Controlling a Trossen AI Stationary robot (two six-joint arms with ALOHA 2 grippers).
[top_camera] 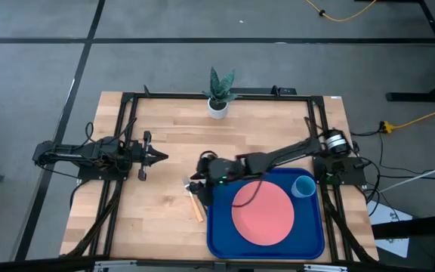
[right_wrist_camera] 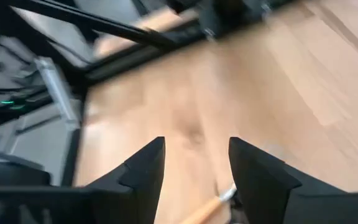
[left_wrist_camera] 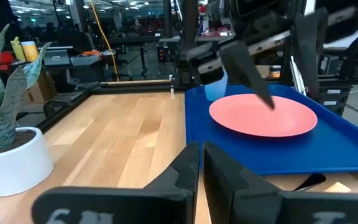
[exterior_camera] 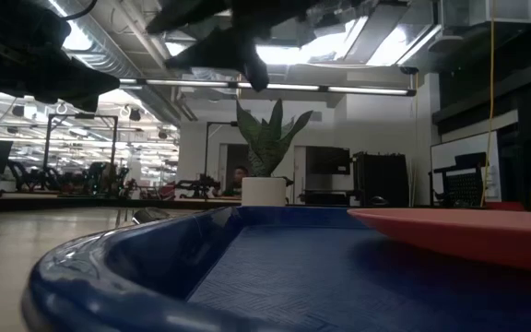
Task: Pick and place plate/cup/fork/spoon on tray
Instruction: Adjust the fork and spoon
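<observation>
The blue tray (top_camera: 216, 240) lies at the table's near right. On it rest the pink plate (top_camera: 263, 212) and, in its far right corner, the light-blue cup (top_camera: 303, 186). The fork (top_camera: 195, 207), with its tan handle, lies flat on the wood just left of the tray. In the left wrist view the fork lies at the bottom right edge. My right gripper (top_camera: 197, 183) hangs open above the fork, clear of it; its wrist view shows the fork (right_wrist_camera: 215, 201) below the open fingers. My left gripper (top_camera: 159, 157) waits shut at the table's left.
A white pot with a green plant (top_camera: 218, 106) stands at the middle of the far edge. Bare wood lies between the left arm and the tray. Black frame rails (top_camera: 127, 136) run along the table's sides.
</observation>
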